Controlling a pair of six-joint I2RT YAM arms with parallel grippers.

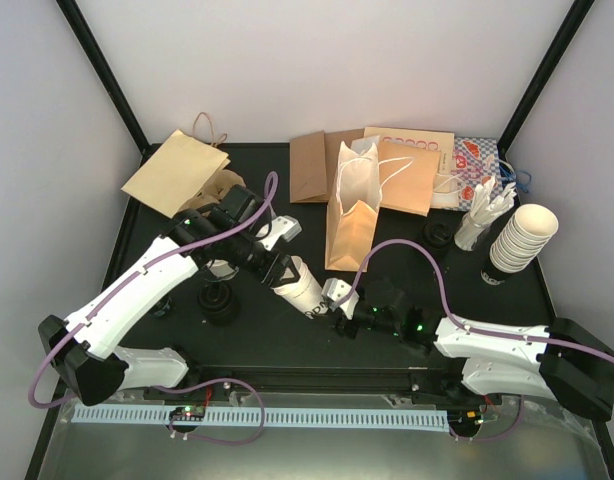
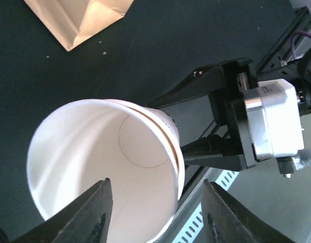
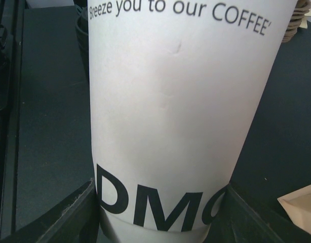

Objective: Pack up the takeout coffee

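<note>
Two nested cream-white paper cups, the outer with black lettering, lie tilted between my two grippers, without a lid. My right gripper (image 1: 325, 300) is shut on the outer cup's lower body; in the right wrist view the fingers press both sides of the cup (image 3: 181, 101) by the letters "DMO". My left gripper (image 1: 284, 268) is open at the cups' mouth. In the left wrist view the empty cups have one side of their rims between the spread fingers, with a gap to the right finger (image 2: 221, 212). A third white cup (image 1: 220, 268) is mostly hidden under the left arm. No lidded cup shows.
A tan paper bag (image 1: 352, 215) stands open behind the cups. Black lids sit at the left (image 1: 219, 305) and the right (image 1: 437, 235). A stack of lidless cups (image 1: 522, 240) is at the right. Flat brown bags (image 1: 177, 170) lie at the back.
</note>
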